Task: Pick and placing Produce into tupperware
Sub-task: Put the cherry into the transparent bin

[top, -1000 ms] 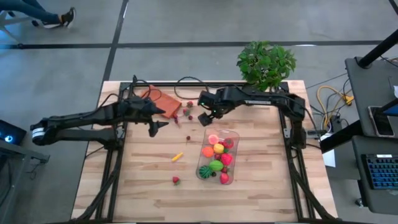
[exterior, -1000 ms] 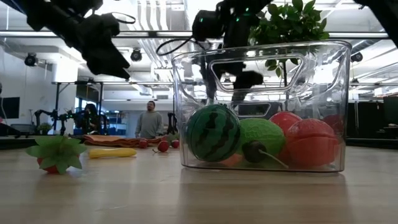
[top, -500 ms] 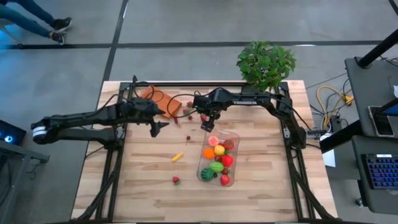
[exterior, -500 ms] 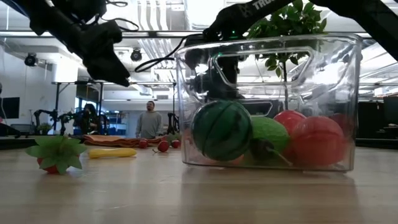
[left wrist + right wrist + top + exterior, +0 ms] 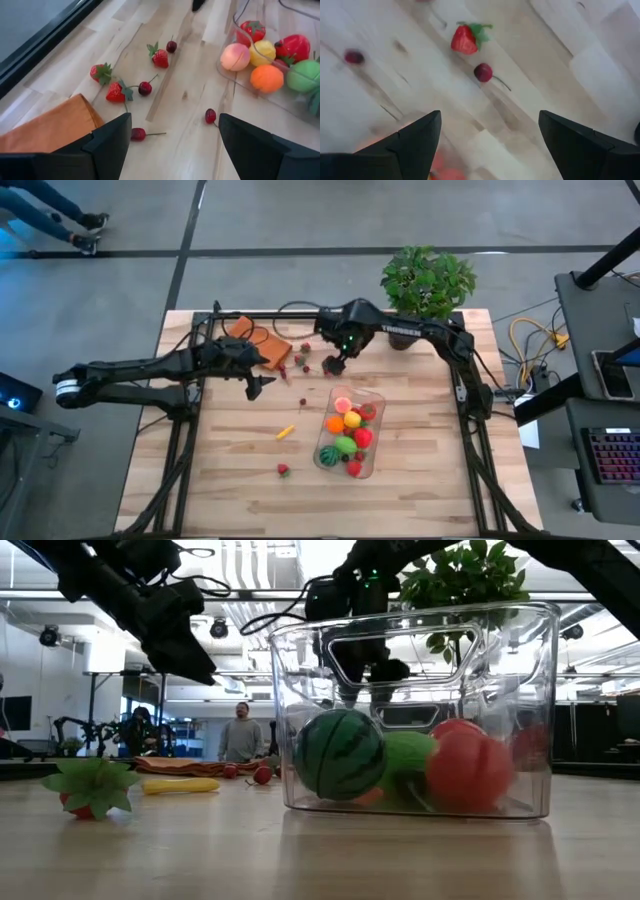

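Observation:
The clear tupperware (image 5: 350, 434) stands right of the table's middle, with several toy fruits in it, among them a watermelon (image 5: 340, 753) and an orange (image 5: 266, 78). Loose produce lies on the wood beyond its far end: strawberries (image 5: 160, 58) and cherries (image 5: 145, 88). A yellow piece (image 5: 286, 432) and a strawberry (image 5: 283, 470) lie nearer the front. My right gripper (image 5: 333, 366) hangs open, pointing down, over a strawberry (image 5: 465, 40) and a cherry (image 5: 483, 72). My left gripper (image 5: 256, 386) hovers open to the left of that produce, holding nothing.
A flat orange-brown pad (image 5: 262, 345) lies at the far left, next to the loose berries. A potted green plant (image 5: 428, 280) stands at the far edge on the right. Bare wood shows along the near edge and left of the tupperware.
My right gripper dipped to the tupperware's far end, then drew back toward the far edge, its wrist rolling. The tupperware rocked, settled a little to the left, and the fruits inside rolled about.

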You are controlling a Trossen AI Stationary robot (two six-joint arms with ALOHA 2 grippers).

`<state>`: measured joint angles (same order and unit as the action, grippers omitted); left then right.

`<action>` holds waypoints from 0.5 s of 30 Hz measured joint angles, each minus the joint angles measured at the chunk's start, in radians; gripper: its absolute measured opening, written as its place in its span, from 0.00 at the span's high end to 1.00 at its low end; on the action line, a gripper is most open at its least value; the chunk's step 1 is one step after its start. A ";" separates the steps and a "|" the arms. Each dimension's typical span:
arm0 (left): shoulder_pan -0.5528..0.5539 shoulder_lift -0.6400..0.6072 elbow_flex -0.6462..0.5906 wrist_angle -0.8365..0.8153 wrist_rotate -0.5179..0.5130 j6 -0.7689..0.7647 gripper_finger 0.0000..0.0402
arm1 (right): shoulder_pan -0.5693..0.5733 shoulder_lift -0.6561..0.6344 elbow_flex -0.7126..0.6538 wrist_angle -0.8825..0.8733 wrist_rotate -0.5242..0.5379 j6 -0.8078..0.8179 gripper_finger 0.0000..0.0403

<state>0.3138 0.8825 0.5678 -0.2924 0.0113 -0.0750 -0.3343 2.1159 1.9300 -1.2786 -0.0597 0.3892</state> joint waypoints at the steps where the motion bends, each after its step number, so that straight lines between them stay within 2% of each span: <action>1: 0.000 0.000 0.000 -0.002 0.000 0.008 0.29 | -0.008 0.001 0.018 -0.012 -0.012 0.031 0.19; 3: 0.000 0.000 0.003 0.000 0.000 0.014 0.29 | -0.030 0.002 0.041 -0.035 -0.064 0.156 0.19; 5: 0.000 0.000 0.003 0.004 0.000 0.015 0.29 | -0.053 0.010 0.041 -0.045 -0.159 0.271 0.19; 7: 0.000 0.000 0.000 0.013 0.000 0.014 0.29 | -0.065 0.032 0.029 -0.038 -0.182 0.303 0.19; 10: 0.000 0.001 0.000 0.014 0.000 0.014 0.29 | -0.059 0.081 0.024 -0.027 -0.170 0.270 0.19; 15: 0.000 0.006 0.000 0.015 0.000 0.013 0.29 | -0.024 0.158 0.025 -0.025 -0.121 0.101 0.19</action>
<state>0.3138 0.8890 0.5682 -0.2773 0.0110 -0.0616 -0.3583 2.2741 1.9545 -1.3033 -0.1807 0.4900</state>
